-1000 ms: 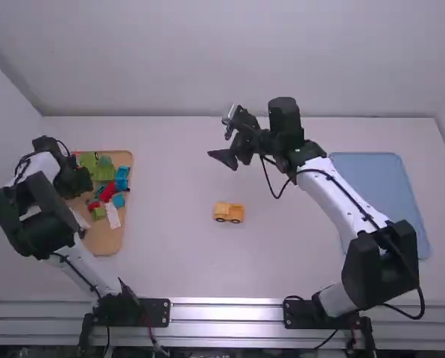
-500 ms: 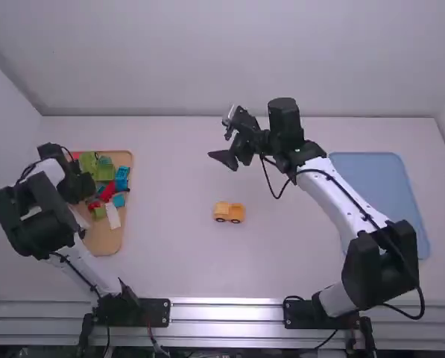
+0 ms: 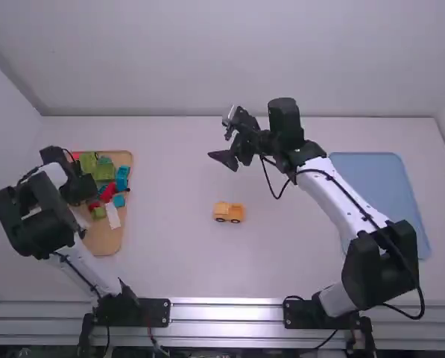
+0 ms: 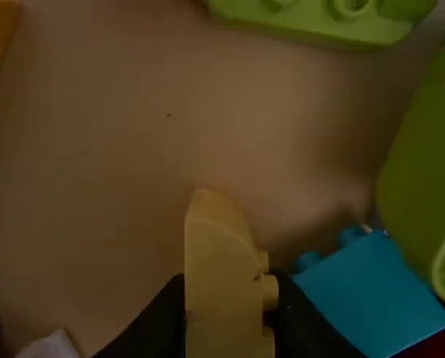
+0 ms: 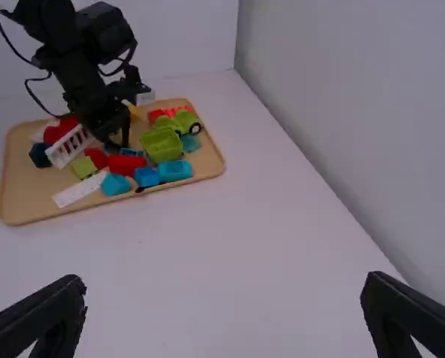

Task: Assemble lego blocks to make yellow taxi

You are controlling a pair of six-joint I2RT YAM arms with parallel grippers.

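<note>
At the high view's left, the left gripper pinches a yellow block; upper middle, the right gripper (empty) gapes wide.

A blue block and a green block crowd my left gripper on one side. Between tray and yellow car I could pass freely.

High looks down from above, left wrist close, right wrist from afar, sharing the tray.

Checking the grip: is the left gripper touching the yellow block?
Touching: in the left wrist view, the left gripper clamps the yellow block between its fingers.
</note>
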